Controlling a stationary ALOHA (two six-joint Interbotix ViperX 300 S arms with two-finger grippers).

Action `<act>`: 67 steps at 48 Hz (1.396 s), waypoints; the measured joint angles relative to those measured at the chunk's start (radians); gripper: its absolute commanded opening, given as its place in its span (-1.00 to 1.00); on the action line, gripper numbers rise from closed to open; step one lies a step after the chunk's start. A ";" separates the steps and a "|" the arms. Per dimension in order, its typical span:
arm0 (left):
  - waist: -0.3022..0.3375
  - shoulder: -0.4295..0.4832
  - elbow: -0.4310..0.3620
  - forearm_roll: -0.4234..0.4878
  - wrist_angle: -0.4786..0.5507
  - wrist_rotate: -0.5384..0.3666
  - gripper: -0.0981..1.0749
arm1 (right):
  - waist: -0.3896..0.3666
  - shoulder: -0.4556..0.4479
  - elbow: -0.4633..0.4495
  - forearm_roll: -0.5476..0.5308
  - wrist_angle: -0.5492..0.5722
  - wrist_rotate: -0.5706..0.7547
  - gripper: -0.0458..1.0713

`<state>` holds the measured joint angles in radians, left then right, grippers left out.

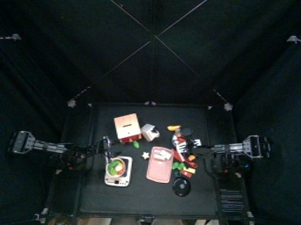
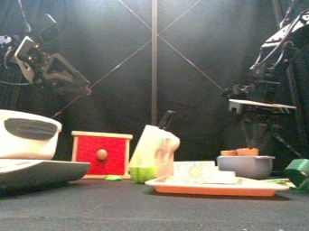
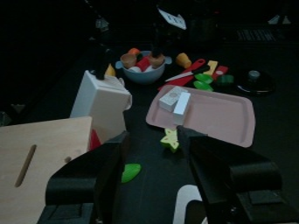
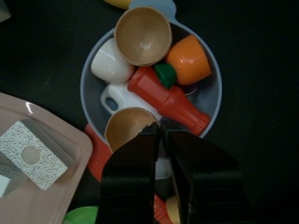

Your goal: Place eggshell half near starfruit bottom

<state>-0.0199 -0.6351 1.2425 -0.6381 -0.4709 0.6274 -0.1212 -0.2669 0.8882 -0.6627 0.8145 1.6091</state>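
A grey bowl (image 4: 93, 87) holds two brown eggshell halves, one at the far side (image 4: 142, 33) and one by my jaws (image 4: 124, 129), with an orange fruit (image 4: 190, 61) and a red bottle (image 4: 170, 98). My right gripper (image 4: 156, 131) hangs over this bowl, its jaws shut with the tips on the rim of the nearer eggshell half. A yellow-green starfruit piece (image 3: 172, 137) lies on the table beside the pink tray (image 3: 222, 122). My left gripper (image 3: 158, 188) is open and empty, back at the table's left side (image 1: 80, 156).
A red and wood box (image 1: 126, 123) and a white carton (image 1: 150, 130) stand at the back. A white pot with green, red and orange food (image 1: 116, 169) on a white toy stove is at the front left. A black round thing (image 1: 182, 186) lies at the front right.
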 measured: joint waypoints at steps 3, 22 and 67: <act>0.000 0.000 0.000 0.000 0.000 0.000 0.62 | 0.000 -0.008 -0.009 -0.008 0.000 -0.002 0.01; 0.005 -0.006 0.000 0.012 -0.026 0.003 0.62 | 0.080 -0.044 -0.160 -0.144 -0.198 -0.002 0.01; -0.009 0.104 -0.063 0.147 -0.094 -0.114 0.63 | 0.172 0.463 -0.446 -0.382 -0.512 -0.003 0.07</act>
<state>-0.0291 -0.5308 1.1796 -0.4909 -0.5645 0.5139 0.0506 0.1963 0.4418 -1.0446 0.3022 1.6061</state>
